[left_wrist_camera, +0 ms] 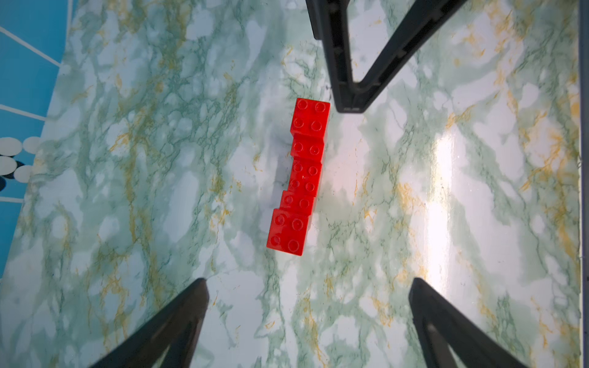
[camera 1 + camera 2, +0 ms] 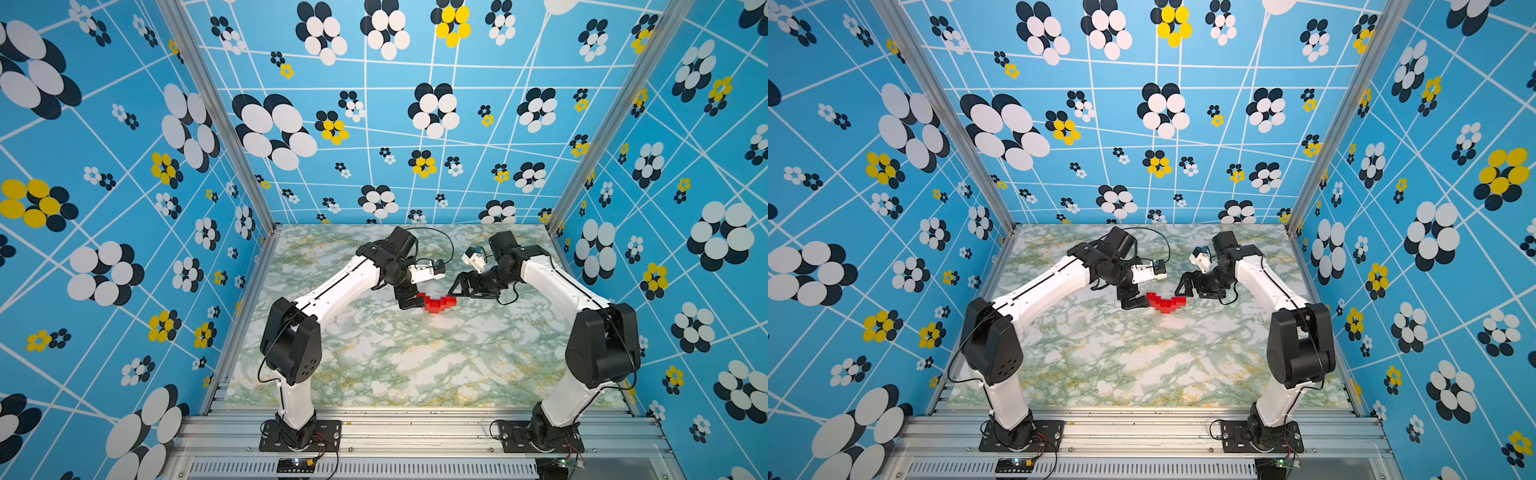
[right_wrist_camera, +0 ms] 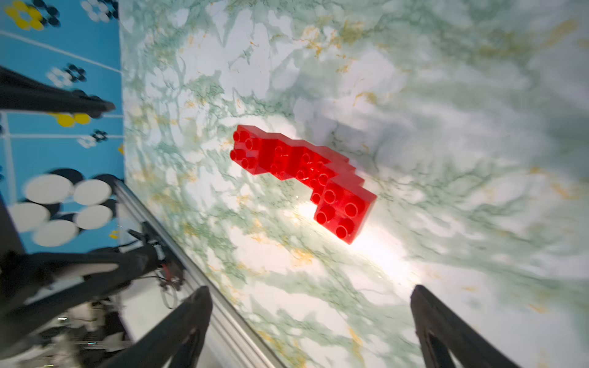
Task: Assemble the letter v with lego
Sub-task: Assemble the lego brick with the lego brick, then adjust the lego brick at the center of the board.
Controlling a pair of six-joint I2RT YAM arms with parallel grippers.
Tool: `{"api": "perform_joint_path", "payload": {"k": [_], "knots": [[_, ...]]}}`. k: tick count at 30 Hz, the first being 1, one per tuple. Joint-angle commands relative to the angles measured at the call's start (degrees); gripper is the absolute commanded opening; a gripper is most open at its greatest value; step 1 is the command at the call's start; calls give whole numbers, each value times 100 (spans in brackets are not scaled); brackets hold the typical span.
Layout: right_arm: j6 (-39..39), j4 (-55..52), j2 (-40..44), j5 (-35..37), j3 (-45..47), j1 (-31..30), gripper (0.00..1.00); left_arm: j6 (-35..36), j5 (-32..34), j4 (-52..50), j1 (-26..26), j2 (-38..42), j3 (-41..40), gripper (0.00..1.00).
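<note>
Letter v [image 2: 438,302] — red lego [image 1: 304,178], laid on the tabletop [image 2: 374,365]; its long axis is flanked endwise by left pincer [image 2: 410,302] and right pincer [image 2: 455,289] — both spread, empty.

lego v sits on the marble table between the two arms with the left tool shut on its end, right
No: the left tool is open, clear of the lego v, as the left wrist view shows. The rest holds.

Red lego [image 2: 438,303]; grn/gold marble table [image 2: 395,365]; blue floral walls [image 2: 124,166].
</note>
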State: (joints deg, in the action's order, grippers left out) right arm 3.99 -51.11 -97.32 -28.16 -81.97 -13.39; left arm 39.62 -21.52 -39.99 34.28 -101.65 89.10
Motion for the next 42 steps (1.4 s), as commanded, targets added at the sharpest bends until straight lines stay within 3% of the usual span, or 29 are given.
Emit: {"api": "perform_joint_path", "payload": {"k": [1,8,13,19,28,36,42], "knots": [[1981,-456,226,964,-166,-285,99,-1298,-495,1324,-163,675,-1046,99],[4141,-964,-487,1349,-1238,-612,99,-2732,-551,2682,-373,1793,-2819,99],[5116,-1403,-1316,1252,-1937,-927,84,-3247,-416,3070,-421,2292,-3454,99],[5216,-1678,-2222,1370,-2550,-1138,84,-3639,-131,3125,-467,2936,-3711,97],[5055,-1275,-2686,1384,-2560,-1359,84,-3879,73,2979,-689,3746,-3872,95],[4888,-1279,-3160,1410,-2732,-1394,85,-3962,95,3014,-877,3990,-3935,94],[4883,-1193,-3271,1419,-2726,-1410,76,-3997,131,2997,-978,4031,-3975,94]]}}
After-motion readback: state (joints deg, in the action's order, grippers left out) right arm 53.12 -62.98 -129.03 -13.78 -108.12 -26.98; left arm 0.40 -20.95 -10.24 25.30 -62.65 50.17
